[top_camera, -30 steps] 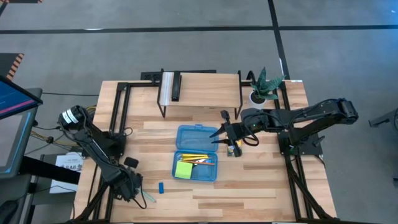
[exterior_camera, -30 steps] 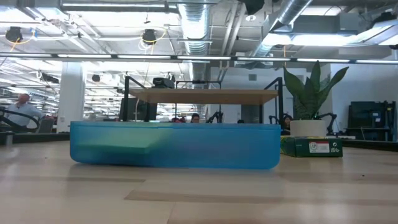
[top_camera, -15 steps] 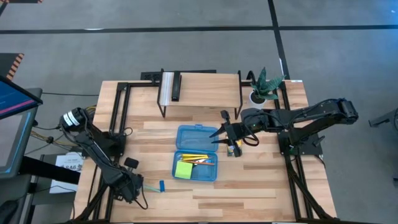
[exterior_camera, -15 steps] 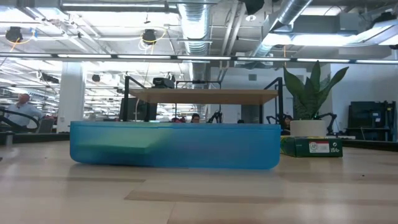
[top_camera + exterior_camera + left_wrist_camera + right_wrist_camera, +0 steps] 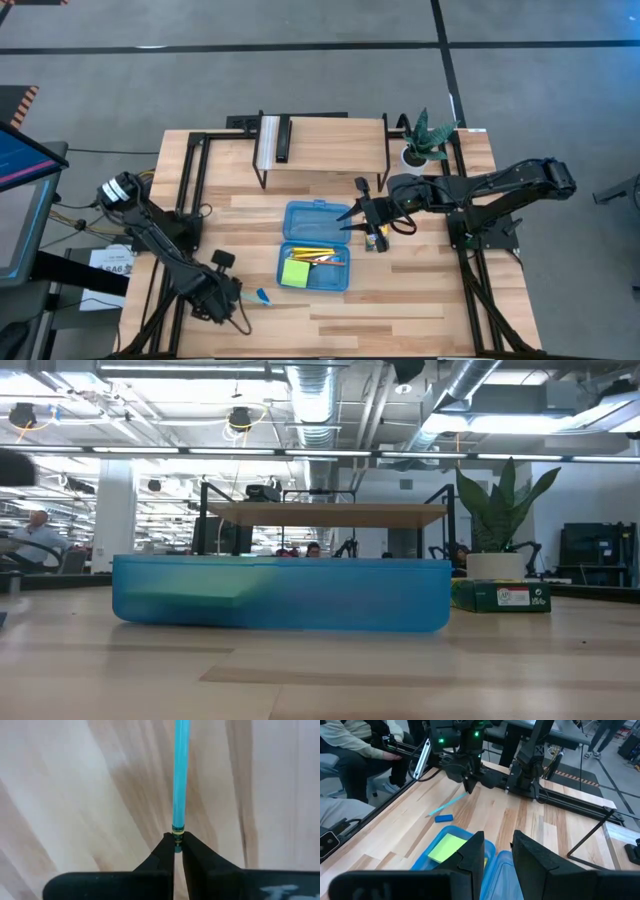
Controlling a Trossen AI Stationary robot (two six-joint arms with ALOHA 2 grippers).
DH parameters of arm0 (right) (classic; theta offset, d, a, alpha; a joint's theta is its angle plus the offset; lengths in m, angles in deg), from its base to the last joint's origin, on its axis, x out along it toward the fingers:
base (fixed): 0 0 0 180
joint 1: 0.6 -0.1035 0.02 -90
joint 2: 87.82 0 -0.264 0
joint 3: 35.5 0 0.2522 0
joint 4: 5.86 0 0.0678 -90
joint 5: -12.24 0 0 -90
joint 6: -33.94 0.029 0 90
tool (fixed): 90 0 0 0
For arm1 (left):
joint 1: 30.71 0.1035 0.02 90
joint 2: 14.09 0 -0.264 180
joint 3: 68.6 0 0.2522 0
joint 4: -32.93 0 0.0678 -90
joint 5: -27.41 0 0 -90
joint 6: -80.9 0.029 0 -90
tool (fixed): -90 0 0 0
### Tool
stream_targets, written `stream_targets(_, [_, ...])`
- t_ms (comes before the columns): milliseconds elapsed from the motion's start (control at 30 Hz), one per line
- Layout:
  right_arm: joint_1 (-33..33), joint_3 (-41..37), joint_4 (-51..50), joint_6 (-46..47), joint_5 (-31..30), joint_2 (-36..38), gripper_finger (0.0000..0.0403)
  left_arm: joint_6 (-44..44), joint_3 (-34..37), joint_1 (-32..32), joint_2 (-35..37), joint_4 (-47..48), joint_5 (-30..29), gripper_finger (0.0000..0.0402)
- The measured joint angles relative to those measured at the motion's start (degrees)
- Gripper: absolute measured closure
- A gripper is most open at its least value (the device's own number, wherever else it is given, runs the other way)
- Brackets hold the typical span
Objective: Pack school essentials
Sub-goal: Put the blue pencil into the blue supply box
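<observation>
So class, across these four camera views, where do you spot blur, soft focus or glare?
Low view: the blue case close to the lens looks soft, and the ceiling strip lights glare brightly. Left wrist view: the wood is blurred, while the light-blue pen stays fairly crisp. Right wrist view: its own dark fingers are soft. High view: evenly lit.

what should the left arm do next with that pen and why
Probably lift the light-blue pen and carry it toward the open blue case: the left tool is shut on the pen's end, the pen lies low over the table, outside the case.
</observation>
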Motion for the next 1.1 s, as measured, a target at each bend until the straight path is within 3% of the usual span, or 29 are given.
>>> stream_targets(367, [-0.02, 0.0, 0.21, 0.0, 0.0, 0.01, 0.0283, 8.65, -7.69, 15.4, 0.11, -9.57, -2.54, 0.0401])
stream_targets(600, [-0.01, 0.0, -0.25, 0.0, 0.0, -0.01, 0.0283, 19.39, -12.88, 26.86, -0.62, -14.12, -1.66, 0.0401])
stream_targets(800, [-0.02, 0.0, -0.59, -0.02, 0.0, -0.01, 0.0283, 27.47, -15.38, 34.03, -5.79, -13.07, 2.49, 0.0401])
stream_targets(1100, [0.02, 0.0, -1.43, -0.04, 0.0, -0.01, 0.0283, 30.05, -16.85, 38.57, -13.42, -7.46, 7.0, 0.0401])
